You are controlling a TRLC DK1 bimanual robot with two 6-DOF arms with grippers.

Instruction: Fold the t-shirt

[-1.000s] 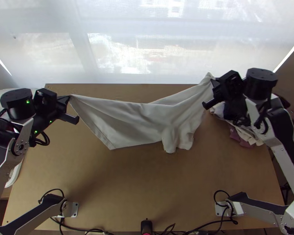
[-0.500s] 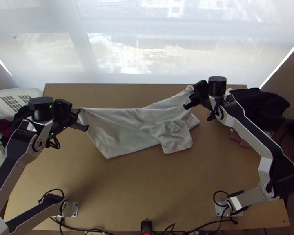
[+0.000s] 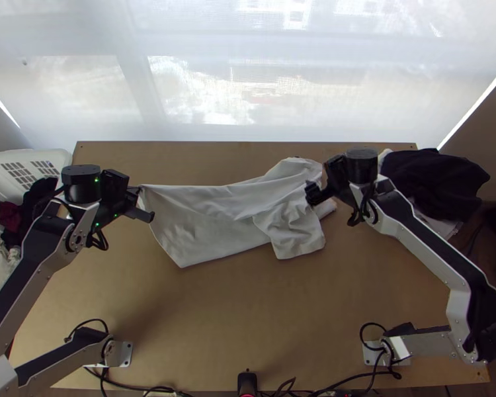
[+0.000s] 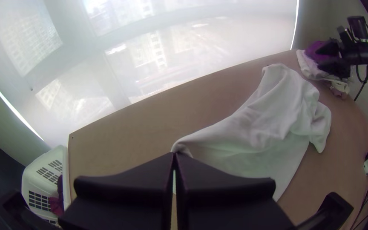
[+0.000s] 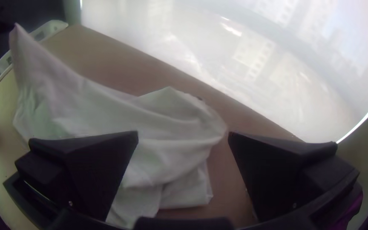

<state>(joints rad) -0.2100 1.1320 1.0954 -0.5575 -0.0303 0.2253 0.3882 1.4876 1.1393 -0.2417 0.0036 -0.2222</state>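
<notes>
Left claw (image 4: 174, 154), flat black fingers pressed together, pinches one corner of the off-white cloth t-shirt (image 3: 205, 221); the right claw (image 5: 183, 133) is spread wide by its bunched end, gripping nothing. The shirt lies mostly on the light wooden worktop (image 3: 215, 317). Best hold that corner taut and pinch the opposite edge, not a wrinkle.

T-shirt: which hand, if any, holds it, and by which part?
The left hand holds the t-shirt by one corner; the right hand, open, holds nothing.
</notes>
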